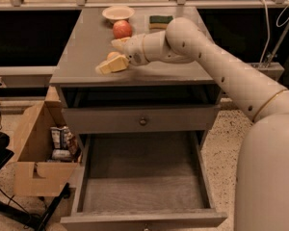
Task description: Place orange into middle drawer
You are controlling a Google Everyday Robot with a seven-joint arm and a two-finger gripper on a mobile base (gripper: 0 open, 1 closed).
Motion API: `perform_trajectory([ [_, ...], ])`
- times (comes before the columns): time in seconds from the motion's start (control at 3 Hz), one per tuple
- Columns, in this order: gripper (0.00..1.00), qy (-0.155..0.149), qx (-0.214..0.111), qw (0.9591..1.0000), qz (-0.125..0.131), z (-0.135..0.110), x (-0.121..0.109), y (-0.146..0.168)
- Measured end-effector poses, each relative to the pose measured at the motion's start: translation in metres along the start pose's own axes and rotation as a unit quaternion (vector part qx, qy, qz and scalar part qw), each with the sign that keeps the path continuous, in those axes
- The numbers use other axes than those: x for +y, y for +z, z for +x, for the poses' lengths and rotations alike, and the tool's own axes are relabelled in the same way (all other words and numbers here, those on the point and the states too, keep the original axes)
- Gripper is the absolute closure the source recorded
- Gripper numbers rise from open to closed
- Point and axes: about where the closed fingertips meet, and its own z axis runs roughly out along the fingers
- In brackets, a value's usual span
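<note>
Grey cabinet top point(84, 49): hand point(108, 55) spread around orange point(112, 56); middle drawer point(139, 196) open; speckled floor point(224, 143), cardboard box point(31, 177).

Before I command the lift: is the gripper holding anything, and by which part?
Nothing yet. The gripper sits at the orange on the cabinet top, but a firm grip on it isn't visible.

gripper point(107, 55) around orange point(113, 56) on cabinet top point(82, 47)
</note>
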Motion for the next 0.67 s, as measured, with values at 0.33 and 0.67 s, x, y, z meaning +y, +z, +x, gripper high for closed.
perform_trajectory([
  [0.33,0.41,-0.004,0.009,0.9999,-0.013,0.0100,0.0042,0.0148],
  [0.67,0.65,-0.002,0.011,0.9998,-0.017,0.0180,0.0076,0.0226],
])
